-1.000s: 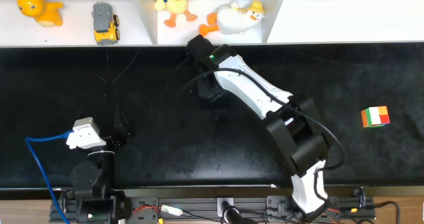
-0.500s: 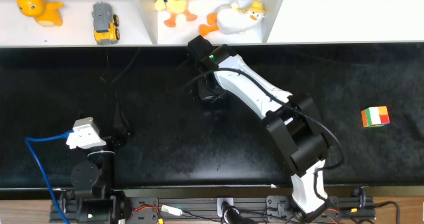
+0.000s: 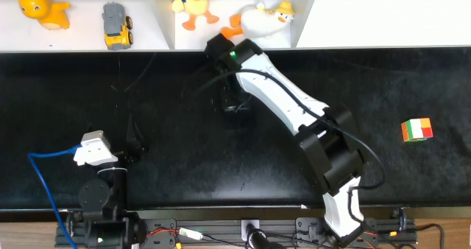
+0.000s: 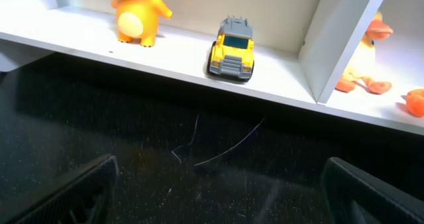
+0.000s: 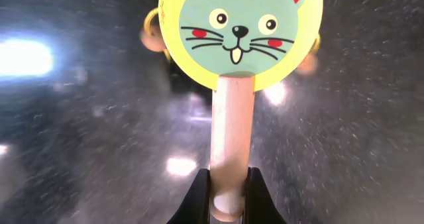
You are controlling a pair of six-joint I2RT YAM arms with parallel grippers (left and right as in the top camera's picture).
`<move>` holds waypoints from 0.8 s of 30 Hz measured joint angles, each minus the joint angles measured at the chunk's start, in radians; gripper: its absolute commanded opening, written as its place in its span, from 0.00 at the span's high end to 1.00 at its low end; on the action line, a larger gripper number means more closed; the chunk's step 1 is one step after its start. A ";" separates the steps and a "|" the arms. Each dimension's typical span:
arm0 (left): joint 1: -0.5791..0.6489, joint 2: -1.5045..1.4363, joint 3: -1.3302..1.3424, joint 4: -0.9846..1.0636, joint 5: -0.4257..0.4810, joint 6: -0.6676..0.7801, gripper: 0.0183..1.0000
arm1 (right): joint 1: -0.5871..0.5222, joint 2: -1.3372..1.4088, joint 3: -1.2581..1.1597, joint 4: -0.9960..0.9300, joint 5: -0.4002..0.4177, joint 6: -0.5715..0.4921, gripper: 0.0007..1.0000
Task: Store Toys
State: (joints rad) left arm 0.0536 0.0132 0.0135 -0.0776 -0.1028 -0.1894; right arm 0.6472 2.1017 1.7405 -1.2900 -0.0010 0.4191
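Right pincer (image 5: 225,184): clamped on the plain wooden handle of a cat-face rattle (image 5: 240,35). The grip is at the handle's free end. The rattle's round head, a green cat face on a yellow disc with a wooden bead at each side, points away from the pincer. The rattle is held clear above the black bench (image 3: 184,153). In the top view the right arm (image 3: 294,109) reaches across the bench, its wrist close to the front edge of the white shelf (image 3: 368,13).

Left pincer (image 4: 220,163): fingers wide apart, nothing between them. It faces the shelf from over the bench, well back from it.

Shelf contents: the left compartment holds an orange duck figure (image 4: 136,15) and a yellow toy truck (image 4: 232,48), both upright and apart from each other. The middle compartment holds a yellow plush duck (image 3: 193,6) and a white plush goose (image 3: 261,19), the goose lying on its side just beside the duck.

Bench: a striped cube (image 3: 416,129) sits alone near the right end, well apart from both arms.
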 measured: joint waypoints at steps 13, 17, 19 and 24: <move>0.000 0.000 0.000 0.000 0.000 0.000 0.00 | 0.119 -0.289 -0.077 -0.142 -0.035 0.039 0.95; 0.000 0.000 0.000 0.000 0.000 0.000 0.00 | 0.082 -0.424 -0.237 -0.143 -0.017 0.090 0.96; 0.000 0.000 0.000 0.000 0.000 0.000 0.00 | 0.042 -0.494 -0.315 -0.143 -0.008 0.109 0.96; 0.000 0.000 0.000 0.000 0.000 0.000 0.00 | -0.111 -0.676 -0.420 -0.174 0.029 0.136 0.96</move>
State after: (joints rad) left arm 0.0536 0.0132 0.0135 -0.0776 -0.1028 -0.1898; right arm 0.5358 1.4261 1.3201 -1.4639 0.0284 0.5549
